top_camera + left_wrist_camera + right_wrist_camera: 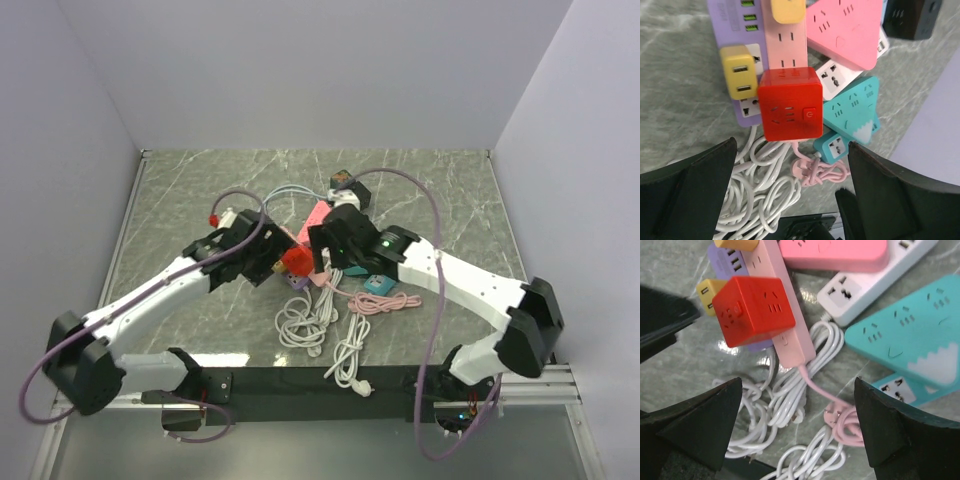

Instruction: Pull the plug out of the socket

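A red cube adapter (296, 260) sits plugged on top of a pink power strip (786, 47). It shows in the left wrist view (790, 104) and the right wrist view (754, 307). My left gripper (268, 262) is open just left of the cube, which lies ahead of its spread fingers (690, 195). My right gripper (322, 254) is open just right of the cube, fingers (905, 432) wide over the cables. Neither touches the cube. A yellow USB adapter (738, 71) sits on a purple strip (727, 22), and a yellow plug (787, 10) sits further up the pink strip.
A pink triangular socket (845, 30), a white strip (870, 280), teal sockets (910, 340) and a black cube (352, 188) crowd round. Coiled white cables (305, 320) and a pink cable bundle (385, 300) lie nearer the arms' bases. White walls enclose the marble table (200, 190).
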`<state>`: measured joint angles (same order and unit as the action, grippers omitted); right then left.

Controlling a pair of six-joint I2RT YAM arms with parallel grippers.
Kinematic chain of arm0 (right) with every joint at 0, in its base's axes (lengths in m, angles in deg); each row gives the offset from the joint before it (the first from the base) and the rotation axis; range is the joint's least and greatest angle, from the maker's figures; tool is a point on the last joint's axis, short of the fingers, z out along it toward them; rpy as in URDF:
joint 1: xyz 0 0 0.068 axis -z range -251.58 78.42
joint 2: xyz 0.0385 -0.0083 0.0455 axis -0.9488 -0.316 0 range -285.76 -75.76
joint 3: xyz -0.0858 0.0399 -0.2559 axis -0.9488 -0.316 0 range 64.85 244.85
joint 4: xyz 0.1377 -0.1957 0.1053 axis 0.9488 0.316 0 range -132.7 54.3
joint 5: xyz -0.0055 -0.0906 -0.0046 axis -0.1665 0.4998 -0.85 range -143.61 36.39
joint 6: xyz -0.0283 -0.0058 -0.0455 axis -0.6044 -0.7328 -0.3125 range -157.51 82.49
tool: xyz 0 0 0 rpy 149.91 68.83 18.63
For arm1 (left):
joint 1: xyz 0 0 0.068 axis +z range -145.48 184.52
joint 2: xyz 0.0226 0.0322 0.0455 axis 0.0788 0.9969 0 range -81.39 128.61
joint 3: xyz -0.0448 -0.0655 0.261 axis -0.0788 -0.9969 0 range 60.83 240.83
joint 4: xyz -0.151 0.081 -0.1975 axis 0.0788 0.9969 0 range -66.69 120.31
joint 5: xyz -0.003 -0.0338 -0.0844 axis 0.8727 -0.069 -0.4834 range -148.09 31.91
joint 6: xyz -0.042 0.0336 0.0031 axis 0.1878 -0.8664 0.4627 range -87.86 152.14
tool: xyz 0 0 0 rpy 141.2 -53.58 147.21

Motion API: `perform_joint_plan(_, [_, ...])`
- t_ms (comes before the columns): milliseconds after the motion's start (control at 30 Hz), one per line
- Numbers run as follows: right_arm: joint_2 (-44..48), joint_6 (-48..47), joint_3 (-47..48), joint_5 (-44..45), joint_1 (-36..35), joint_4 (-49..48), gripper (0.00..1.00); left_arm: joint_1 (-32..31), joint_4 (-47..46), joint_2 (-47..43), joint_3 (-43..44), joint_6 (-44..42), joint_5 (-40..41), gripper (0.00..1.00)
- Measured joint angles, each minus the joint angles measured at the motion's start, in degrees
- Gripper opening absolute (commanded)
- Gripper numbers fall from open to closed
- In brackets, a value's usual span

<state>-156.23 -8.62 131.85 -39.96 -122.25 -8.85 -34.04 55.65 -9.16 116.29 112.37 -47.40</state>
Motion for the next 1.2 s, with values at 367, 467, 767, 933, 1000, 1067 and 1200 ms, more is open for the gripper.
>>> perform_joint_plan(367, [-18.4, -11.8, 17.6, 4.0, -5.0, 2.5, 1.0, 10.8, 6.4, -25.8, -8.4, 2.6, 3.3, 0.99])
perform_joint_plan(467, [-22.8, -14.1, 20.2, 4.9, -6.4, 4.2, 1.0, 12.4, 8.2, -29.6, -10.5, 3.2, 3.3, 0.99])
perform_joint_plan(767, [-34.4, -19.5, 27.7, 8.3, -8.2, 9.7, 0.99, 14.4, 11.0, -33.2, -12.7, 3.5, 3.3, 0.99])
perform_joint_plan(933, [-38.8, -20.2, 31.5, 12.4, -8.2, 11.8, 0.85, 14.9, 11.3, -33.9, -12.8, 3.4, 3.3, 0.99])
perform_joint_plan(1000, [-39.4, -20.8, 32.0, 12.9, -8.2, 12.1, 0.63, 15.0, 11.3, -33.9, -12.8, 3.2, 3.1, 0.99])
perform_joint_plan(1067, [-40.0, -21.0, 33.2, 13.4, -8.1, 12.5, 0.31, 15.1, 11.3, -33.7, -12.9, 3.1, 3.0, 0.99])
perform_joint_plan(1200, [-40.8, -20.4, 35.3, 13.1, -7.2, 14.0, 0.0, 15.2, 11.3, -33.7, -13.1, 2.7, 2.4, 1.0])
